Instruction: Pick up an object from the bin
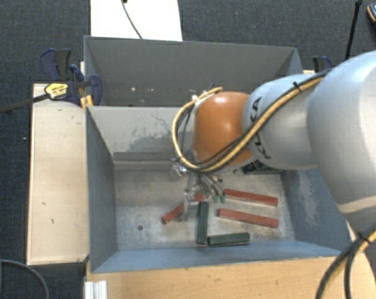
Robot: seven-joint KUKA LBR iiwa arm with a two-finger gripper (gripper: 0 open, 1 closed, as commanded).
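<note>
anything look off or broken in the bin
Nothing stands out. The grey metal bin holds a few flat red-brown bars and dark green bars lying loose at mixed angles on its floor, none visibly broken or spilled outside. The gripper hangs over them.

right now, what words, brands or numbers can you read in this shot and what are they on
"KUKA": dark letters on the white arm, running along its side next to the orange cover.
Nothing written shows on the red bars, the dark bars or the bin.
</note>
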